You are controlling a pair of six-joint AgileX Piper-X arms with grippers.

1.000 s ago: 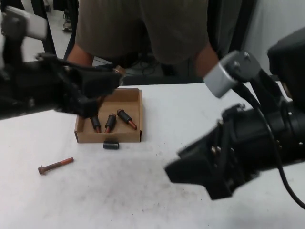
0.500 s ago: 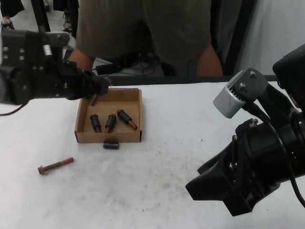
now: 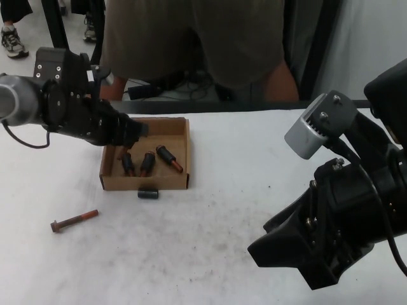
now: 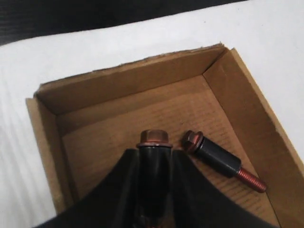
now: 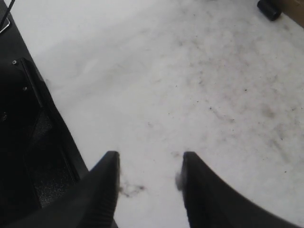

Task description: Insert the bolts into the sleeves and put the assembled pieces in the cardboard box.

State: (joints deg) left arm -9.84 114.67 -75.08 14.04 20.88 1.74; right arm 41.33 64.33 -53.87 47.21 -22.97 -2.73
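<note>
Over the cardboard box [image 3: 145, 181], my left gripper [image 4: 153, 161] clamps an assembled piece [image 4: 153, 142], a bolt seated in its sleeve.

Both fingers press narrowly on the black sleeve, and the copper bolt head pokes out beyond them above the box's brown floor. Just beside it, inside the box, lies a second assembled piece [image 4: 221, 159], its threaded tip toward a side wall. More finished pieces [image 3: 147, 163] lie inside the box. A loose black sleeve [image 3: 148, 192] rests on the white bench [image 3: 210, 241], just outside the box's near wall. A loose bolt [image 3: 74, 220] lies farther out, off the box's near left corner. Well apart from the box, my right gripper [image 5: 149, 178] hangs over the bench with its fingers spread wide, holding nothing.
</note>
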